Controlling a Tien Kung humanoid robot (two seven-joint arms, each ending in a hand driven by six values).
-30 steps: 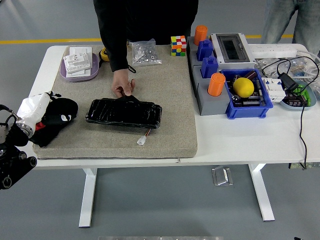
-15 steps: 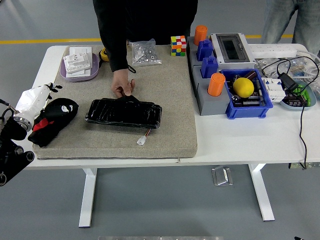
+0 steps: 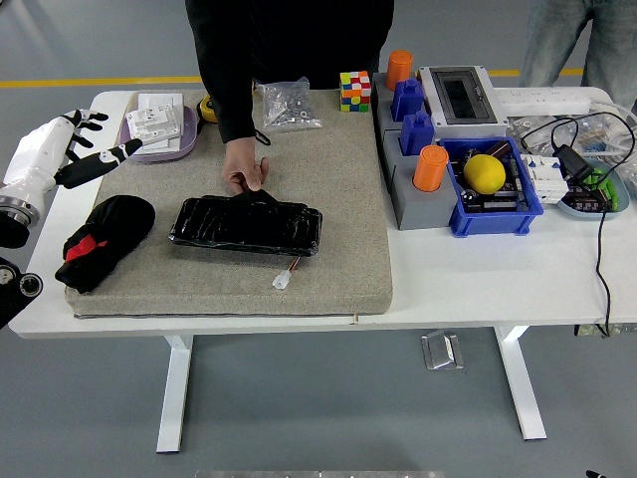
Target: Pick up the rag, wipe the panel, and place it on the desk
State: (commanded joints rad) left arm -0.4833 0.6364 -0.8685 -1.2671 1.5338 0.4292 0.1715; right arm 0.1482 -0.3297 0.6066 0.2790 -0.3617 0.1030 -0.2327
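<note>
While hovering upper left, left hand (image 3: 60,149) fingers wide, empty; rag (image 3: 103,238) lower left beside panel (image 3: 247,225).

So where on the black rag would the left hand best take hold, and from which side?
Grip the rag at its bunched upper end, the tallest fold, coming down from above on its left side. It lies crumpled on the mat's left edge, clear of the black panel. The left hand, open, hovers up and left of it.

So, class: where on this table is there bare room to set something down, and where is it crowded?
Free: the mat between the black panel and the grey block, and the white tabletop in front of the blue bin. Crowded: the far right corner, with cables.
</note>
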